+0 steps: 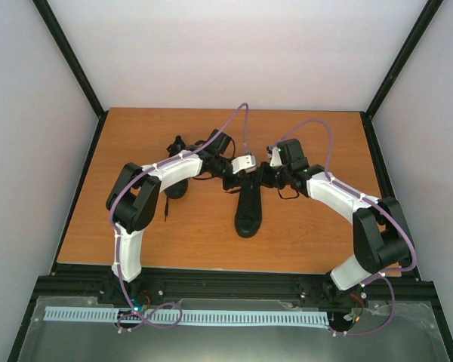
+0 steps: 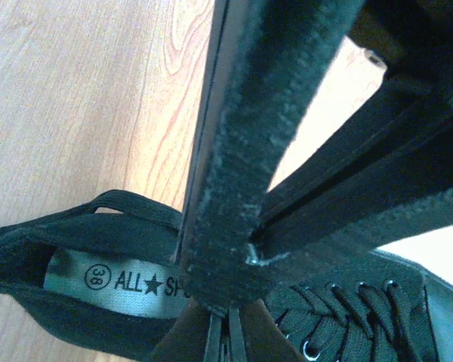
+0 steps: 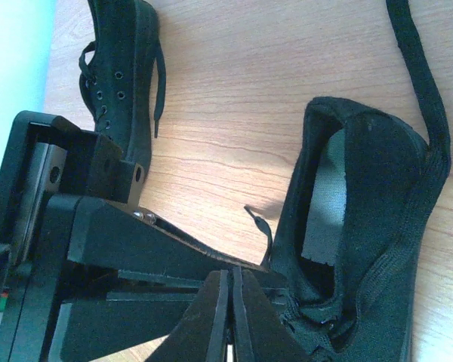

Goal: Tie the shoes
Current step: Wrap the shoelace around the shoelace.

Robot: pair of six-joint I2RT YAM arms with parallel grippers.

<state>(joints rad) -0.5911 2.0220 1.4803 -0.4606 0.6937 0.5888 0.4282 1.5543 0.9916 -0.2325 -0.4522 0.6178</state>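
Converging over the all-black low-top canvas sneaker (image 1: 249,215) lying mid-way across the wood-grain desk (image 1: 309,226), toe toward the arm bases. Squeezed shut with the left jaws just above the tongue, apparently pinching the long thin black laces (image 2: 225,343), probably to draw a strand up for a loop. Pressed closed with the right jaws too, by the heel opening; gripping anything, hard to tell. Off left, partly under the left arm (image 1: 147,196): the matching second black sneaker (image 1: 176,190), laces loose.
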